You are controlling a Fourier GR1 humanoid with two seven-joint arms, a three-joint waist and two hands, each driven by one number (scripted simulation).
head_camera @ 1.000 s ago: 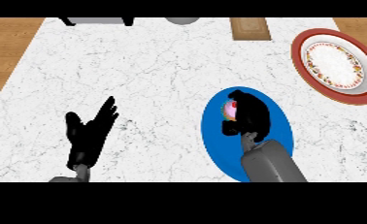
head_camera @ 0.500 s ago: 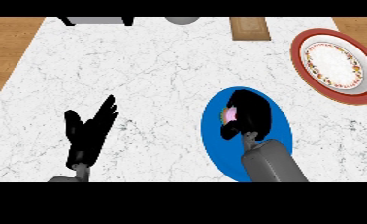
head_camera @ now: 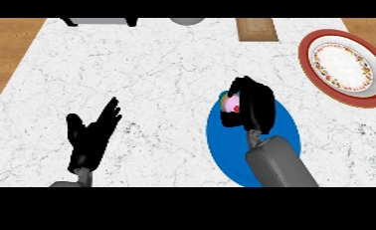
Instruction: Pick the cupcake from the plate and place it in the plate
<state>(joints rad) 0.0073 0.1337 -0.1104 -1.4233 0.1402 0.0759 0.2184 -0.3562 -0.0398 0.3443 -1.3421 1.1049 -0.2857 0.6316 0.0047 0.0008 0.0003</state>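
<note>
Since a second ago the right hand has moved up from the middle of the blue plate to its far edge, carrying the cupcake with it; the left hand has not shifted.

Under both hands lies the white marbled worktop, with a wood floor strip beyond it on the left hand's outer side. The blue plate sits right under the right hand and its grey forearm, which covers part of the plate. The red-rimmed plate, white in the middle with a patterned ring, lies ahead of the right hand and to its outer side, well apart from it, at the worktop's right edge.

Far ahead of the right hand, along the worktop's back edge, a wooden board shows, with a grey round thing to the board's left and a dark-legged grey object farther left, ahead of the left hand.

The right hand is curled round the cupcake, fingers wrapped over its top and side. The cupcake shows only as a pink patch with a bit of red and a teal edge on the hand's inner side, over the blue plate's far rim; whether it touches the plate I cannot tell.

The left hand rests open with fingers spread, well apart from the right hand.
</note>
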